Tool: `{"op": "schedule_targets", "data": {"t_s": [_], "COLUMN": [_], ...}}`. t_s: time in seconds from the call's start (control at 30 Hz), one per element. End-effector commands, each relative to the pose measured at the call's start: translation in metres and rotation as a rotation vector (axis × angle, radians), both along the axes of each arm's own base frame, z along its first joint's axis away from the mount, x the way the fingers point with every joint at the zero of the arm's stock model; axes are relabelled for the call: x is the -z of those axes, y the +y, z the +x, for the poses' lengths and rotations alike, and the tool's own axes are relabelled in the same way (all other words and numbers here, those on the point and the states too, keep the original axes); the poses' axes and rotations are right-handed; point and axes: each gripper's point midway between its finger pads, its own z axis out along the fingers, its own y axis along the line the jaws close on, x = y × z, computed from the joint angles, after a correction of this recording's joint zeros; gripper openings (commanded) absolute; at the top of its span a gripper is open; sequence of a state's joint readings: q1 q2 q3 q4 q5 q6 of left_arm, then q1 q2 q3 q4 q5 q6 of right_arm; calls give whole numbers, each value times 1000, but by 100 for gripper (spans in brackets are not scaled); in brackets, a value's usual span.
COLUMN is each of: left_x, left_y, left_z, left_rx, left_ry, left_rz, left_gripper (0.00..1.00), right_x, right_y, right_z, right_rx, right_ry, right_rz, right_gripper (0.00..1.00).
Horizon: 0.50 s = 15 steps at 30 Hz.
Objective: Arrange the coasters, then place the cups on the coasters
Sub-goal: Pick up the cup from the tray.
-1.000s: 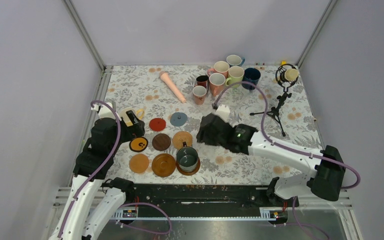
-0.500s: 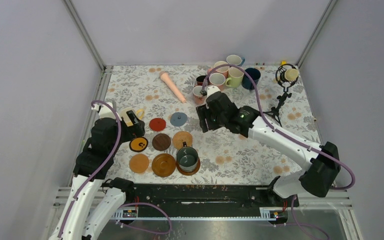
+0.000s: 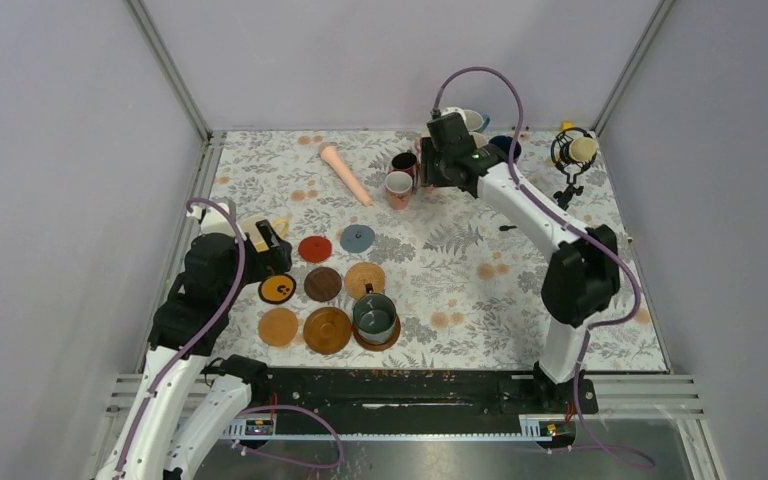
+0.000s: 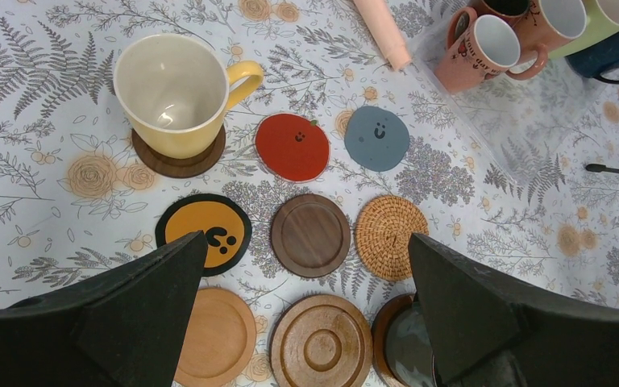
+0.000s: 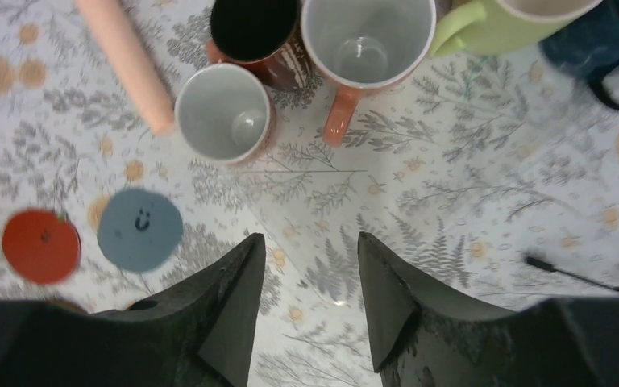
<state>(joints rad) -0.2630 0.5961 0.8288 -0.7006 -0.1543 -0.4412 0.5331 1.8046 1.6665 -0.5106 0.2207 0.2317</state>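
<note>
Several coasters lie in rows at the left front: red [image 3: 314, 248], grey-blue [image 3: 357, 238], black with a yellow centre [image 4: 203, 232], dark brown [image 4: 310, 235], tan woven [image 4: 391, 237], orange wood [image 4: 213, 337] and a ringed brown one [image 4: 321, 344]. A yellow cup [image 4: 173, 93] stands on a dark coaster [image 4: 179, 164]. A dark green cup [image 3: 374, 316] stands on a brown coaster. The other cups [image 3: 398, 188] cluster at the back. My right gripper [image 5: 310, 242] hovers open just right of a small pink cup [image 5: 226, 113]. My left gripper [image 4: 306, 242] hangs open above the coasters.
A long pink tapered stick [image 3: 345, 172] lies left of the cup cluster. A black tripod microphone [image 3: 565, 165] stands at the back right, one leg [image 5: 576, 274] near my right gripper. Pink [image 5: 367, 40], light green [image 5: 500, 24] and navy [image 5: 604, 48] cups stand close together.
My right arm has swung from the middle of the table to the back, up to the cup cluster. The left arm, coasters and cups have not moved.
</note>
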Motion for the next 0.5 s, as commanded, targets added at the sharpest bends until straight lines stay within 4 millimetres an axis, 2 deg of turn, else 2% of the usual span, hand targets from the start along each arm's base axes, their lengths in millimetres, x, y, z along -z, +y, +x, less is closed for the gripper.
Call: {"op": "schedule_targets", "data": {"t_s": [0.0,0.1,0.2,0.3,0.47], "left_x": [-12,-11,-11,-12,-13], "left_y": [0,0,-1,-3,-4], "left_z": [9,9,9,8,8], "left_rx": [-1,-5,0,10,19], "left_ry": [-50,-46,-47,-49,-50], "left_rz": [1,1,-1,-6,-10], "left_gripper": [99,99,99,99,99], "right_x": [13,24,29,33,51], "right_y": [10,21,31,37,45], "right_z": [22,33,44,53,54], "right_rx": [325,464,526,541,579], "right_ry": [37,61,57,50,98], "right_rz": [204,340,443,478,515], "right_gripper": [53,50,47,46,46]}}
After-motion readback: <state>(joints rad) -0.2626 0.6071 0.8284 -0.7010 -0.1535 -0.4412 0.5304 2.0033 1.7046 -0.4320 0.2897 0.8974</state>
